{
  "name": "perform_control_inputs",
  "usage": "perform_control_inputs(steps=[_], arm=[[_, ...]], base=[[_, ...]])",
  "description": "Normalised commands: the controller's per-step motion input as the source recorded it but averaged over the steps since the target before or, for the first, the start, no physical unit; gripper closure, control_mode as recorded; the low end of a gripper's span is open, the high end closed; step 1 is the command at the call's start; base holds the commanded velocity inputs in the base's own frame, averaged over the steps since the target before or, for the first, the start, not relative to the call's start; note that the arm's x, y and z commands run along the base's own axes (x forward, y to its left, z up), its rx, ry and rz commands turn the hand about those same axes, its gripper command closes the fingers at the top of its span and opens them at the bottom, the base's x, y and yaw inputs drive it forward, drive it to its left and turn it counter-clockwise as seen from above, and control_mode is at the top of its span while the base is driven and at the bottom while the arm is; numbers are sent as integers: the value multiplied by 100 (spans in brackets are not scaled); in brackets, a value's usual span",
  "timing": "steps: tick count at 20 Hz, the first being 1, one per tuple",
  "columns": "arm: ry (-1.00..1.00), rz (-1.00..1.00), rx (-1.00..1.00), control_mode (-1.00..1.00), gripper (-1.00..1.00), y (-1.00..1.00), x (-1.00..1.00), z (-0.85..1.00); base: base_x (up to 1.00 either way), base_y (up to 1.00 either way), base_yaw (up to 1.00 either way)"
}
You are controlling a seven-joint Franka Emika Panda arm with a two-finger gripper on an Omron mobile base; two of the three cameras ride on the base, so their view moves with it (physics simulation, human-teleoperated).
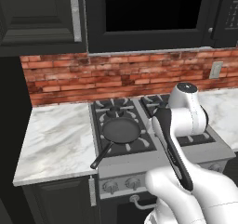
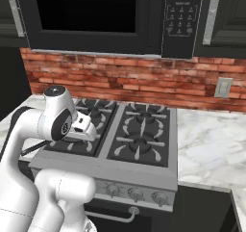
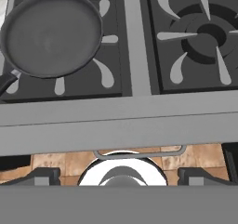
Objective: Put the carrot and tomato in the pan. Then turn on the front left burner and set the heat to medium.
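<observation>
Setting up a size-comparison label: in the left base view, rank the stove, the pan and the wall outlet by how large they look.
1. stove
2. pan
3. wall outlet, farther back, so it may look undersized.

Pan [image 1: 122, 129] on front left burner [image 1: 122, 134], handle twd counter [image 1: 56, 139] at left.

Black pan [image 1: 121, 129] on front left burner [image 1: 122, 134], handle toward marble counter [image 1: 56, 139]

The pan [image 3: 51, 32], up and left of the gripper's finger tips, has its handle cut off by the hand view's left edge; in the right base view the arm hides most of it
</observation>
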Motion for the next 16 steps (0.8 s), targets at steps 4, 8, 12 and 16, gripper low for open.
perform_control_inputs(steps=[4,8,12,16], arm=[[0,0,0,100,-100,0,0,0],[0,0,0,100,-100,0,0,0],[0,0,0,100,-100,0,0,0],[0,0,0,100,-100,0,0,0]], base=[[-11,0,0],[-2,0,0],[-22,0,-1],[-59,-8,-8]])
